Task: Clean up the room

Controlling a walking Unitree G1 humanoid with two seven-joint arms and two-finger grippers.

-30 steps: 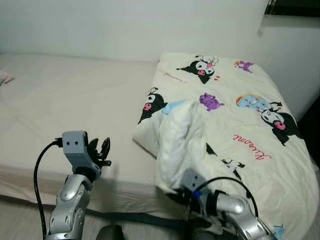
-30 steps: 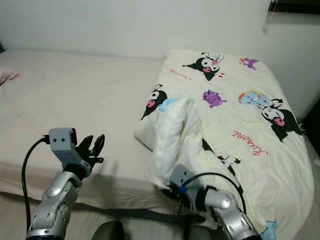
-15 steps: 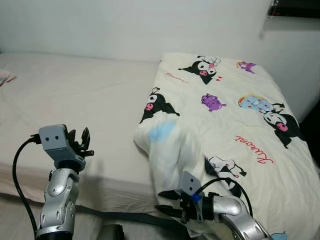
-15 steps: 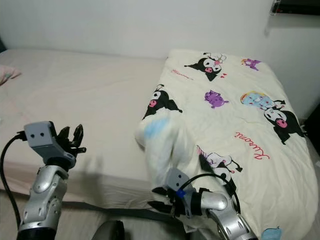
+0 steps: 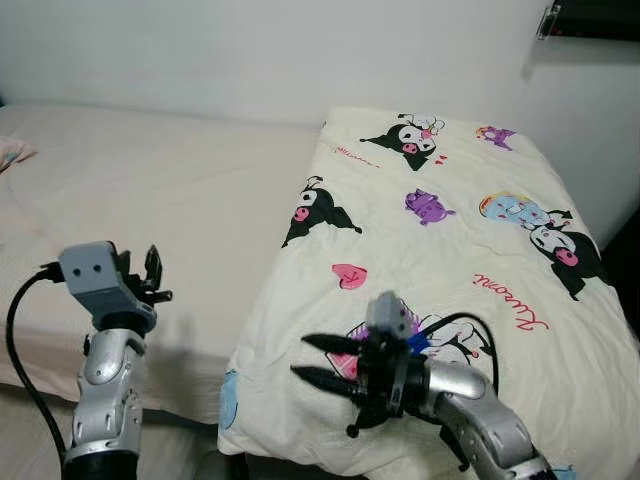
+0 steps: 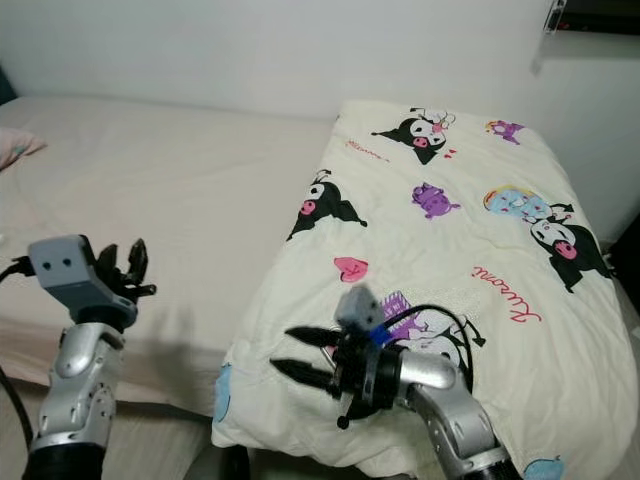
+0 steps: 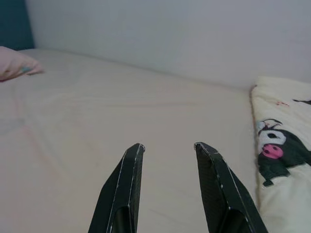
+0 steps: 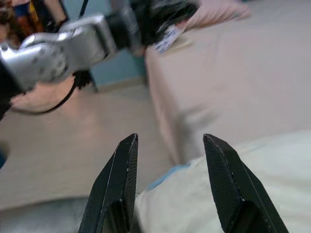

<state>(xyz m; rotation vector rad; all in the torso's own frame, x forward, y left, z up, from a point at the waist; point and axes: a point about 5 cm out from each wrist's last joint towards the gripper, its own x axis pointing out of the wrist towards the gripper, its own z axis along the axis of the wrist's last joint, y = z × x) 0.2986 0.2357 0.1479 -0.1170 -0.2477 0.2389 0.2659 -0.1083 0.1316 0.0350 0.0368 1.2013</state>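
A: Left eye view: cream cartoon-print blanket (image 5: 440,250) lies spread flat over the right half of the bed (image 5: 150,190), its near edge hanging over the bed's front side. Bare beige mattress to the left of it.

B: Right gripper?

A: Right gripper (image 5: 322,362) hovers over the blanket's near left corner, fingers spread apart, pointing toward the robot's left. Holds nothing. In the right wrist view the two black fingers (image 8: 119,179) are wide apart, blanket edge below them, floor beyond.

B: Left one?

A: Left gripper (image 5: 152,275) is raised over the front edge of the bare mattress, well apart from the blanket. Left wrist view shows its fingers (image 7: 127,184) parted with nothing between them, aimed across the mattress toward the wall (image 7: 170,34).

B: Anything else on the bed?

A: A pink pillow (image 7: 17,64) at the far left end, near the wall. White wall behind the bed.
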